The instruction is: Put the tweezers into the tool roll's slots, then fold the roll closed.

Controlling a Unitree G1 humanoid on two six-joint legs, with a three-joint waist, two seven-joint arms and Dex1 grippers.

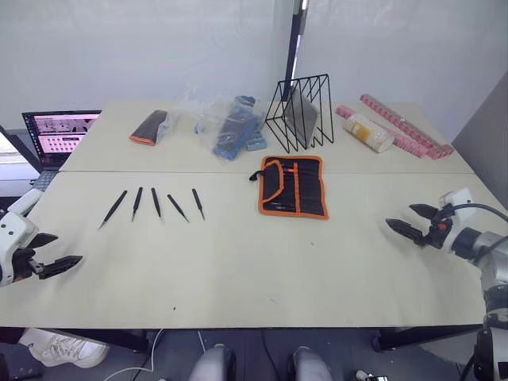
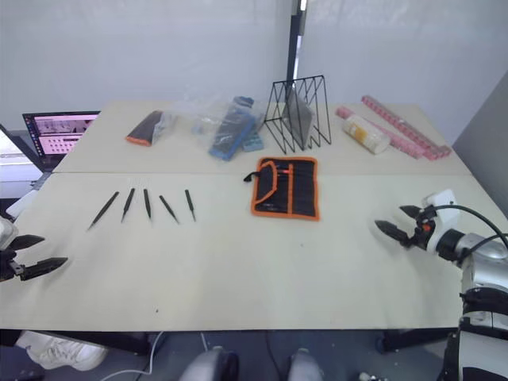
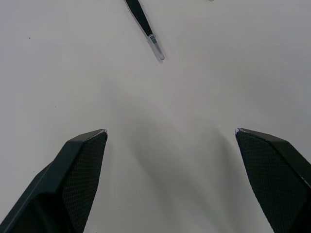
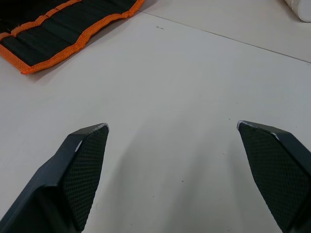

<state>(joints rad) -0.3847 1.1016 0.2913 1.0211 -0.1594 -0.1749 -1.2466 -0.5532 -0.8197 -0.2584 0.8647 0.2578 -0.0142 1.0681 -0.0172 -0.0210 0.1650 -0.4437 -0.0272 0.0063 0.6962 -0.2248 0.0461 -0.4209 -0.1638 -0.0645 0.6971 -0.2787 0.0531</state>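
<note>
White-cased forearms carry black cables and black, mesh-textured, pointed jaws with red accents.

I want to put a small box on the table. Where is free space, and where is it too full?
Free: the near strip between the left gripper and right gripper, and the patch between the tweezers and the tool roll. Crowded: the far side, with pouch, plastic bags, wire rack and pink strips.

Beige table (image 1: 262, 278), white wall (image 1: 143, 48) behind, laptop (image 1: 59, 135) at left.

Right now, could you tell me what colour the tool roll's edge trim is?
Orange, on the black tool roll; clearest in the left eye view.
</note>
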